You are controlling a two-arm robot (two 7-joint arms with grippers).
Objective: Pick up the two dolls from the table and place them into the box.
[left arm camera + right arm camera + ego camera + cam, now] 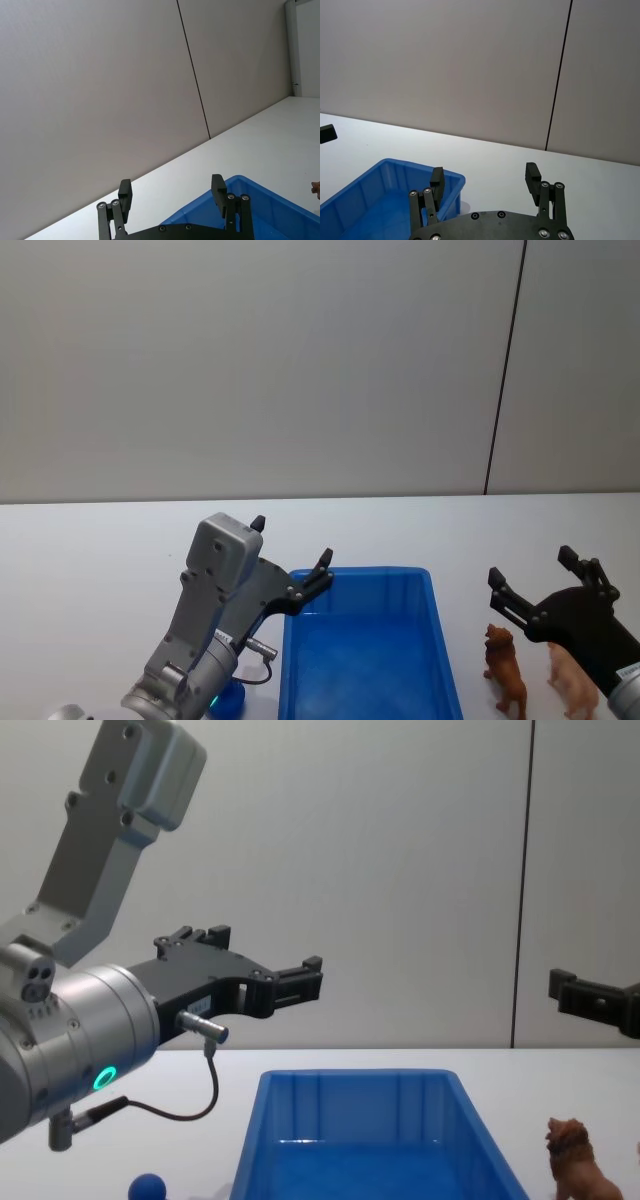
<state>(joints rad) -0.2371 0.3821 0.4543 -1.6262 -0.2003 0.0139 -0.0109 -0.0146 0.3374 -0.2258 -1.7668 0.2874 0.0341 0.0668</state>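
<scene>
While brown doll (pixel 505 668) and pink doll (pixel 572 680) stand on table (pixel 100 540) right of box (pixel 443 640), you see left gripper (pixel 292 542) and right gripper (pixel 531 565) raised, fingers wide apart, holding nothing.

Dolls (pixel 505 672) x2, box (pixel 372 590) x1

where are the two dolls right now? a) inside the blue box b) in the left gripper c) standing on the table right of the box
c: the brown doll and pink doll stand on the table right of the box; the left gripper and right gripper are open and empty.
</scene>
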